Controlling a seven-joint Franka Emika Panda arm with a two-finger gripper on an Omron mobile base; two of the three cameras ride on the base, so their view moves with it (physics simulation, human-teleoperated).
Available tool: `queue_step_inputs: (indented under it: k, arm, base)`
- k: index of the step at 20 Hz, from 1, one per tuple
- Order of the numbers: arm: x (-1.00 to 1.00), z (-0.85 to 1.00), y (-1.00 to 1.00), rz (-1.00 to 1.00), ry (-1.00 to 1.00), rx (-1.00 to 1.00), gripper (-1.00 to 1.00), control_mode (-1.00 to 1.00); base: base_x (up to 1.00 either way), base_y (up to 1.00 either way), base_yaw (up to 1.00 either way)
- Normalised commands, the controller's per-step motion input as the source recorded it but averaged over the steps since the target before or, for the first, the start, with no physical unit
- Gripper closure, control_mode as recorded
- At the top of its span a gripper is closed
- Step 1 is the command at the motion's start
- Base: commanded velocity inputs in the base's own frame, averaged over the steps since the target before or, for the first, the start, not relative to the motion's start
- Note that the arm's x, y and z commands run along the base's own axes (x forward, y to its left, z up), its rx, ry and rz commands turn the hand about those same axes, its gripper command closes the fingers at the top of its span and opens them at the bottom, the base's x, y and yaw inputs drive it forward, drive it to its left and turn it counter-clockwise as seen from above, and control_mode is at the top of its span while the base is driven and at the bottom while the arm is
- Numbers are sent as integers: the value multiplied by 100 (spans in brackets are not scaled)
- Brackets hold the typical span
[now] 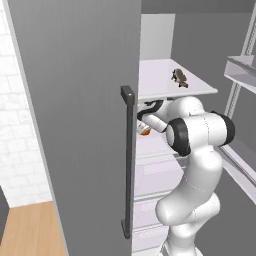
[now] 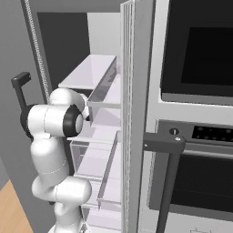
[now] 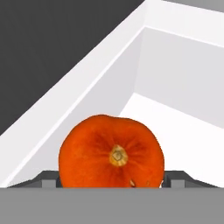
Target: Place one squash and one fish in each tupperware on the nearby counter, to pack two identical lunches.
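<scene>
Hand view shows the orange squash (image 3: pixel 111 153) very close, sitting between the two tips of the tool (image 3: pixel 111 181) on a white fridge shelf (image 3: pixel 175 135). The tips sit on each side of it, but I cannot tell if they squeeze it yet. It looks round, hard and smooth, so it may slip or roll. Holding it across its fat middle seems best. Farther off, in the left base view, one fish (image 1: pixel 180 76) lies on a higher shelf (image 1: pixel 160 85).

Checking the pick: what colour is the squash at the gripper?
Orange-red squash with a tan stem; hand view.
</scene>
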Motion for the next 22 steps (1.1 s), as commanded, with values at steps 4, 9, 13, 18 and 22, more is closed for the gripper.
queue_step_inputs:
  k: [4, 9, 13, 18, 22]
  arm:
    - [-1, 0, 0, 0, 0, 0, 100, -100]
    - [-57, 0, -12, 0, -2, 1, 100, -100]
    - [-70, 9, -35, 0, -5, 4, 100, -100]
    - [-47, 79, -20, 0, 9, 1, 100, -100]
    - [-59, 94, -4, 0, 20, -1, 100, -100]
  base:
    - [0, 0, 0]
    - [0, 0, 0]
    - [0, 0, 0]
    - [0, 0, 0]
    - [0, 0, 0]
